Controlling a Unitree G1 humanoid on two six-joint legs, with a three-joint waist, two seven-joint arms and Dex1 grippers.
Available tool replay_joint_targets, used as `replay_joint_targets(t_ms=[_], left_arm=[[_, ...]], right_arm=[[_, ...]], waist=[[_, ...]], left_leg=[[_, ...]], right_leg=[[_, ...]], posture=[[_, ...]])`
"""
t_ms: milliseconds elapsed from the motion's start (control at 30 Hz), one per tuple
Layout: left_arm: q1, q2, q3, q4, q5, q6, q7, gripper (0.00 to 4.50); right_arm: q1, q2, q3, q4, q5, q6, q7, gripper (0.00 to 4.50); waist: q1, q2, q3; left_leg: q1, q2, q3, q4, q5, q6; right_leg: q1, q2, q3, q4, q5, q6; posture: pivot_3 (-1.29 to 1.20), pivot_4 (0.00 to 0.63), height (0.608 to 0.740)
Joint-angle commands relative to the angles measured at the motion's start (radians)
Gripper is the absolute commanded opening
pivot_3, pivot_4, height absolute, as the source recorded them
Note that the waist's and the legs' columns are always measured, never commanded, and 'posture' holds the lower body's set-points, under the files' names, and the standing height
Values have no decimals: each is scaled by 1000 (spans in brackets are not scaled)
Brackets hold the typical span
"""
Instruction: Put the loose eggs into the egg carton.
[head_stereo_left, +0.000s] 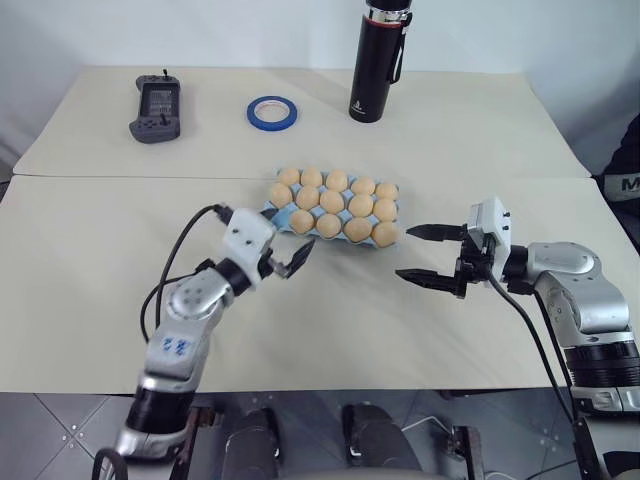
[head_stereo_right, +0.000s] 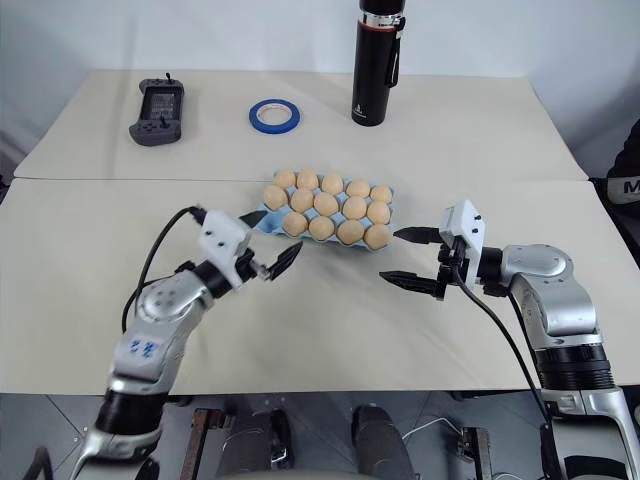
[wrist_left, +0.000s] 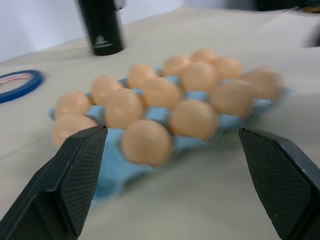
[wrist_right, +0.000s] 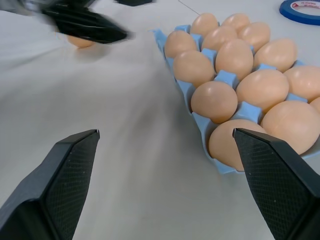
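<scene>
Both grippers released, nothing held: left gripper (head_stereo_left: 298, 258) has its fingers spread wide with the carton framed between them in its wrist view, and right gripper (head_stereo_left: 403, 252) is the same, jaws apart and level. The egg carton (head_stereo_left: 268, 211) sits mid-table between the two arms and is packed with seated eggs (head_stereo_left: 332, 201). We count fourteen, and the one bare cup (wrist_left: 112, 172) is at the near corner on the left arm's side. One loose egg (wrist_right: 80, 42) is left: the right wrist view shows it on the table (head_stereo_left: 330, 330), just off that same carton corner and under the left gripper's wrist, behind its fingers. From the head views the left wrist hides it. It's partly covered, so we can't call its long axis. Key relation: egg, empty cup and left gripper are all clustered at the same corner, with the right gripper well apart on the far side of the carton. Our read is that this is the left arm's pick: drop onto the egg behind the fingers, then a short hop towards the carton into the corner cup.
</scene>
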Motion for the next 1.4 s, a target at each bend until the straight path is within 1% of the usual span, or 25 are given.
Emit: replay_joint_targets(t_ms=[33, 67, 133, 167, 267, 300, 367, 500, 600, 700, 800, 933, 1000, 1067, 1100, 1200, 1400], left_arm=[[148, 75, 144, -113, -129, -68, -131, 4487], [215, 99, 207, -116, -167, -89, -172, 4487], [285, 126, 273, -116, -213, -113, -212, 4487], [310, 134, 301, -103, -225, -120, -219, 4487], [445, 158, 440, -42, -245, -185, -277, 4487], [470, 164, 461, -35, -249, -196, -287, 4487], [502, 153, 513, -32, -283, -211, -287, 4487], [550, 138, 592, 9, -297, -249, -278, 4487], [555, 135, 618, 37, -291, -278, -268, 4487], [538, 142, 609, 47, -285, -286, -259, 4487], [494, 150, 573, 59, -260, -283, -234, 4487], [383, 154, 489, 100, -216, -266, -192, 4487], [348, 154, 449, 115, -203, -262, -188, 4487], [304, 158, 408, 159, -175, -264, -181, 4487], [284, 164, 390, 188, -156, -259, -173, 4487], [239, 172, 332, 272, -103, -256, -162, 4487], [198, 165, 266, 331, -63, -243, -145, 4487]], right_arm=[[-9, -2, -22, -19, 10, -17, 1, 4500], [-11, -1, -21, -18, 10, -16, 1, 4500], [-12, 0, -20, -17, 10, -16, 1, 4500], [-12, 1, -19, -17, 10, -17, 2, 4500], [-15, 4, -18, -9, 8, -21, 4, 4500], [-17, 4, -18, -7, 8, -21, 4, 4500], [-19, 5, -18, -5, 7, -22, 5, 4500], [-23, 7, -14, 3, 5, -25, 7, 4500], [-38, 15, -7, 17, 2, -30, 8, 4500], [-45, 18, -4, 26, -2, -37, 11, 4500], [-51, 22, -2, 35, -6, -39, 14, 4500], [-55, 27, -1, 40, -12, -44, 15, 4500], [-56, 29, -2, 38, -12, -43, 14, 4500], [-54, 31, -2, 35, -13, -43, 12, 4500], [-52, 31, -3, 32, -13, -43, 12, 4500], [-48, 31, -6, 25, -11, -42, 8, 4500], [-26, 21, -17, -1, -4, -35, 0, 4500]], waist=[[-4, 0, 0], [-7, 0, 0], [-12, 1, 0], [-12, 1, 0], [-12, 1, 0], [-14, 1, 1], [-19, 1, 1], [-24, 1, 1], [-36, 1, 1], [-40, 1, 1], [-40, 1, 1], [-36, 1, 1], [-37, 1, 1], [-36, 1, 1], [-36, 1, 1], [-39, 1, 1], [-36, 1, 1]], left_leg=[[0, 0, 0, 0, 0, 0], [0, 0, 0, 0, 0, 0], [1, 1, 0, 0, 0, 0], [1, 1, 0, 0, -1, 0], [1, 0, -1, 0, -4, 0], [1, 0, -1, 0, -5, 1], [0, -1, 0, 0, -5, 1], [0, -3, -1, -1, -5, 3], [0, -4, -1, -1, -5, 3], [0, -5, -1, -1, -5, 4], [0, -4, -1, -1, -5, 4], [0, -5, -1, -1, -4, 3], [0, -6, -1, -1, -3, 3], [0, -6, 0, -1, -2, 4], [0, -6, 0, -1, -1, 6], [0, -6, 0, -2, -1, 6], [0, -5, 0, -3, -1, 5]], right_leg=[[0, 0, 0, 0, 0, 0], [0, 0, 0, 0, 0, -1], [0, -1, 0, 0, -1, -2], [0, -1, 0, 0, -2, -3], [1, -2, -1, -2, -1, -6], [1, -3, -1, -2, -2, -8], [1, -4, -1, -3, -5, -14], [1, -7, -2, -3, -6, -15], [1, -9, -2, -3, -5, -15], [1, -9, -2, -3, -4, -13], [1, -9, -3, -3, -4, -13], [1, -9, -3, -2, -4, -12], [1, -9, -3, -2, -2, -9], [1, -10, -3, -3, 1, -4], [1, -10, -3, -3, 1, -3], [0, -10, -4, -3, 1, -3], [-2, -9, -4, -2, 1, -3]], posture=[[0, 150, 740], [0, 150, 740], [0, 150, 740], [0, 150, 740], [0, 150, 740], [0, 150, 740], [0, 150, 740], [0, 150, 740], [0, 150, 740], [0, 150, 740], [0, 150, 740], [0, 150, 740], [0, 150, 740], [0, 150, 740], [0, 150, 740], [0, 150, 740], [0, 150, 740]])
